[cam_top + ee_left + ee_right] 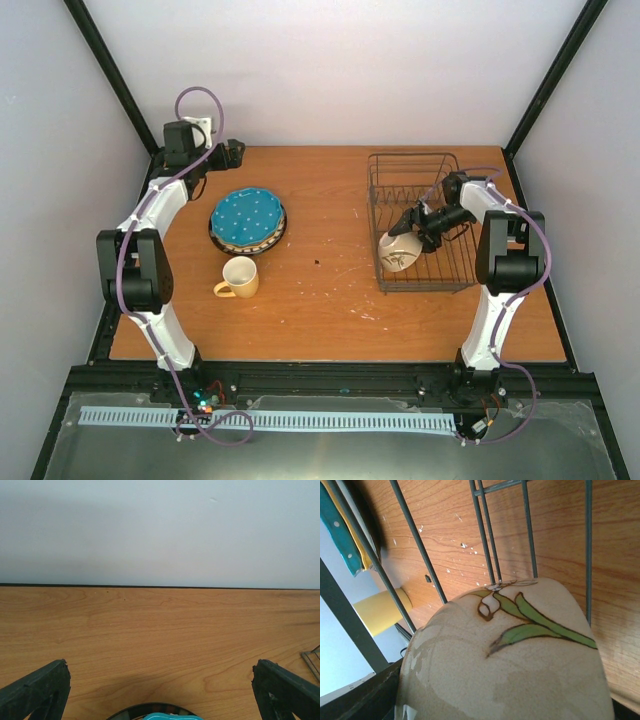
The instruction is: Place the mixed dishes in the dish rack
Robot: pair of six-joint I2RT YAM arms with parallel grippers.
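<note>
The teal white-dotted plate (248,218) lies on top of a stack on the table's left. The black-and-white striped-rim plate (278,232) shows as a dark rim under it. The orange-yellow plate's edge (363,550) shows beneath the teal plate (340,530) in the right wrist view. The small yellow mug (240,277) stands in front of the stack. My right gripper (410,232) is shut on the cream bowl (398,251), which is tilted inside the dish rack (445,275) at its front left corner. The bowl (520,670) partly hides the right fingers. My left gripper (228,154) is open and empty behind the stack.
The left wrist view shows bare wood, the back wall, the stack's rim (150,711) between the open fingers (35,690) and a rack corner (312,657) at right. The mug (380,611) shows through the rack wires. Black frame posts stand at the table's back corners.
</note>
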